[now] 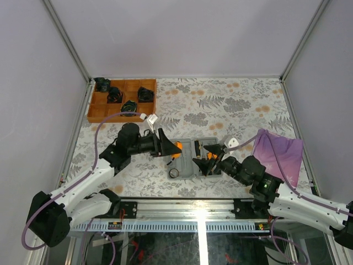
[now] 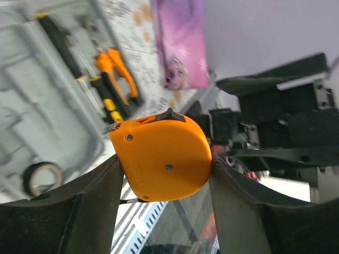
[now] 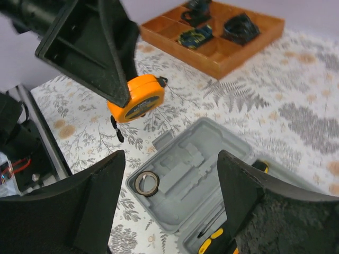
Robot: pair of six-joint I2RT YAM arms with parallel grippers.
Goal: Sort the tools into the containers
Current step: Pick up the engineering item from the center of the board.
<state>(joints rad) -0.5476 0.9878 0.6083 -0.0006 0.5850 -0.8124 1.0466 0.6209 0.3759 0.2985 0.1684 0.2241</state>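
My left gripper (image 1: pixel 172 146) is shut on the round orange tape measure (image 2: pixel 164 159) and holds it in the air over the left edge of the open grey case (image 1: pixel 186 163). From the right wrist view the tape measure (image 3: pixel 136 105) hangs beside the case (image 3: pixel 212 143), above the table. Orange-and-black pliers (image 2: pixel 116 79) and a black-and-orange screwdriver (image 2: pixel 58 42) lie in the case's right half. My right gripper (image 1: pixel 208 163) hovers over that half, open (image 3: pixel 172 180), with nothing between its fingers.
A roll of black tape (image 3: pixel 146 183) lies in a corner of the case's left half. A wooden compartment tray (image 1: pixel 122 99) with black items stands at the back left. A purple cloth (image 1: pixel 281 152) lies to the right of the case.
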